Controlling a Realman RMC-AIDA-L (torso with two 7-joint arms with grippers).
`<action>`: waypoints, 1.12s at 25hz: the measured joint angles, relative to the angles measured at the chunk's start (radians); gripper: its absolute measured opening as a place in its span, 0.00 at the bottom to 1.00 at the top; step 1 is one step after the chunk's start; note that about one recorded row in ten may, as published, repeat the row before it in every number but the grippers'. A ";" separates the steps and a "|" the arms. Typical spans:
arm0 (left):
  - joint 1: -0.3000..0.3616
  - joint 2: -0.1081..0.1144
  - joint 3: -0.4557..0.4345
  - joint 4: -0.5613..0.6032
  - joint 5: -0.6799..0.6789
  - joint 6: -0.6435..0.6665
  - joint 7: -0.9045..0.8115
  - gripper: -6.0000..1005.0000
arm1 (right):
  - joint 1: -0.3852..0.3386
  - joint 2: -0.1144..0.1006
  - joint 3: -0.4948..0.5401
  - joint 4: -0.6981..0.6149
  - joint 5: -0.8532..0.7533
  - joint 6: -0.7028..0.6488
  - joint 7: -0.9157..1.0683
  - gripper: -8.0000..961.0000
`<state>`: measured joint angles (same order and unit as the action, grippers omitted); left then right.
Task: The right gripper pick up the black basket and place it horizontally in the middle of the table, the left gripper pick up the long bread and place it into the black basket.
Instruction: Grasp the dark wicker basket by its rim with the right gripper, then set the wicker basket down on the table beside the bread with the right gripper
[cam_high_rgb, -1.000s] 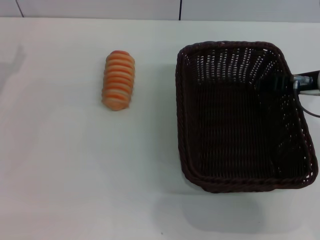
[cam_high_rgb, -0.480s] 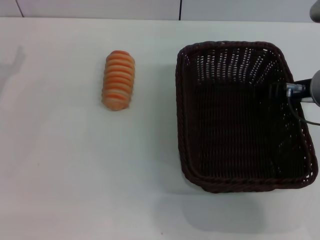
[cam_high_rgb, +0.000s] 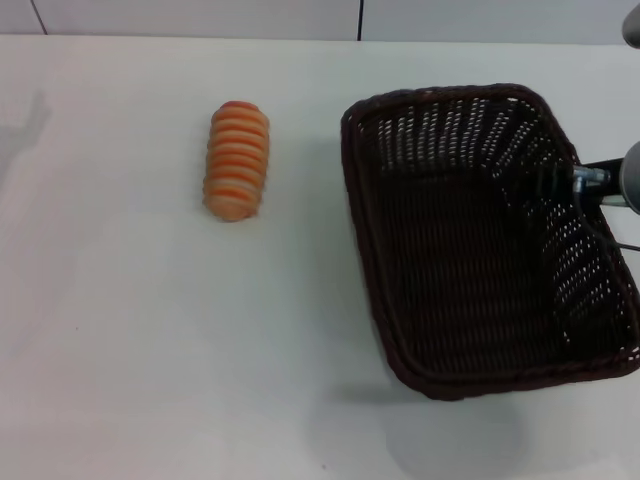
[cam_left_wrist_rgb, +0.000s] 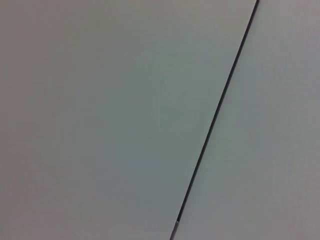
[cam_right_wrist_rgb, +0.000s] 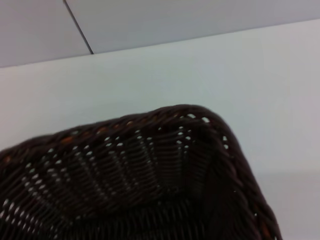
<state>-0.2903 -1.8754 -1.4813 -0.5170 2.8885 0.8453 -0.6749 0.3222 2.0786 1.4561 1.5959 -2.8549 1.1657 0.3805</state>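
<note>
On my table (cam_high_rgb: 150, 380), the long bread (cam_high_rgb: 236, 160) lies left of the black basket (cam_high_rgb: 480, 240), well apart. The right gripper (cam_high_rgb: 600, 182) sits at the basket's right rim.

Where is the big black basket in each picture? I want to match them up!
Head view: the black basket fills the right side of the table, right of the long bread.
Left wrist view: not in it; only plain pale surface with a dark seam.
Right wrist view: one rounded corner of the basket fills the lower part.
Shared landmark: the basket's braided rim on the white table.
</note>
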 joint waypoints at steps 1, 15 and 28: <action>0.000 0.000 0.000 0.000 0.000 0.000 0.000 0.83 | 0.000 0.000 0.000 0.000 0.001 -0.005 -0.002 0.51; -0.001 0.007 0.000 -0.021 0.000 -0.001 0.000 0.83 | 0.018 -0.003 0.010 0.037 0.006 -0.091 -0.167 0.36; 0.017 0.009 -0.001 -0.077 0.000 -0.036 -0.007 0.83 | 0.148 -0.008 0.305 0.038 0.332 -0.002 -0.619 0.27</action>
<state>-0.2734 -1.8668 -1.4820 -0.5945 2.8885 0.8090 -0.6821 0.4703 2.0703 1.7606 1.6342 -2.5224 1.1642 -0.2386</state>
